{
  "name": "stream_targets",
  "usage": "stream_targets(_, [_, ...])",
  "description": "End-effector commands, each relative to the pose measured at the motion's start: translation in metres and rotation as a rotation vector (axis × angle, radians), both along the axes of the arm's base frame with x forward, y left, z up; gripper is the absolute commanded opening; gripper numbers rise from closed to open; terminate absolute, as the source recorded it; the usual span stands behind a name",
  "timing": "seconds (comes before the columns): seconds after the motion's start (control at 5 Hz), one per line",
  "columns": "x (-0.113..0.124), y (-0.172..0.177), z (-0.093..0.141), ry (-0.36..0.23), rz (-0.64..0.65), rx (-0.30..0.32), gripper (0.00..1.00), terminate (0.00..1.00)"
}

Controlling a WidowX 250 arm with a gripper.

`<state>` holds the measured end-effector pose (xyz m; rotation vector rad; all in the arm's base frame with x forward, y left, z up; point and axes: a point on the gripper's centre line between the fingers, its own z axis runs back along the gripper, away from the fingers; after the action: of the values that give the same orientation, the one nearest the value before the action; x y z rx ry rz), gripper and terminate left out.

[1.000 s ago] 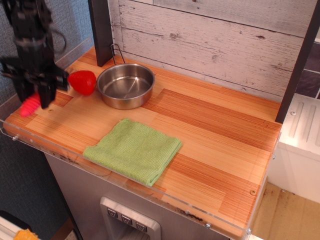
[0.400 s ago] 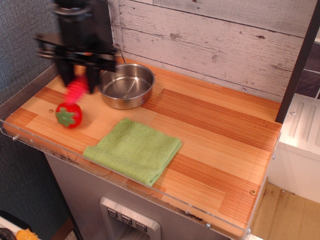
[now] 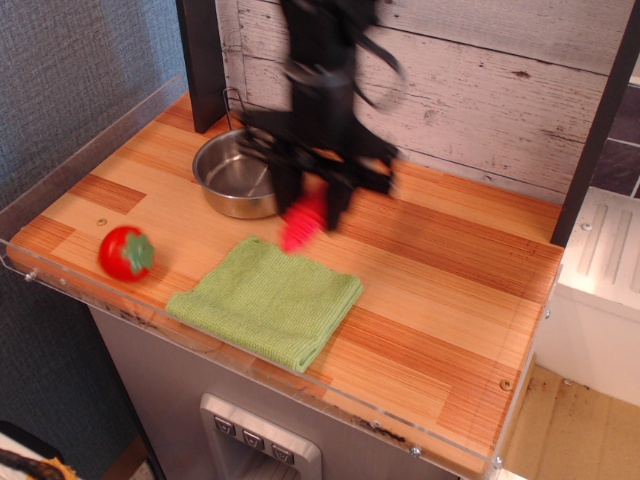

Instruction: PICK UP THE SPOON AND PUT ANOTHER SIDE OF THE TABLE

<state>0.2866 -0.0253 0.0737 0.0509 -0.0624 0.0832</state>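
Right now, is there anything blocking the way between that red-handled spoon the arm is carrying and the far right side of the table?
Nothing visible. The gripper holds the spoon above the table; the green cloth lies flat below, and the right side looks bare.

The black gripper [image 3: 312, 200] hangs from above, motion-blurred, jaws apparently clamped on something red

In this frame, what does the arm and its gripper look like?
The arm is black and blocky, blurred by motion, with dark cables looping off its right side. The gripper is black too, with a wide crossbar and two short fingers. No markings are readable.
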Motion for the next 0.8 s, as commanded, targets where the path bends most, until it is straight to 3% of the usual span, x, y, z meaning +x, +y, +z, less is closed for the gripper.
stream_targets(0.0, [0.012,-0.075,-0.013,0.03,0.05,-0.045,0.0,0.0])
stream_targets(0.2, [0.016,-0.081,-0.03,0.058,0.056,-0.076,0.0,0.0])
stream_targets(0.6, [0.025,-0.069,-0.05,0.089,-0.019,-0.061,0.0,0.0])
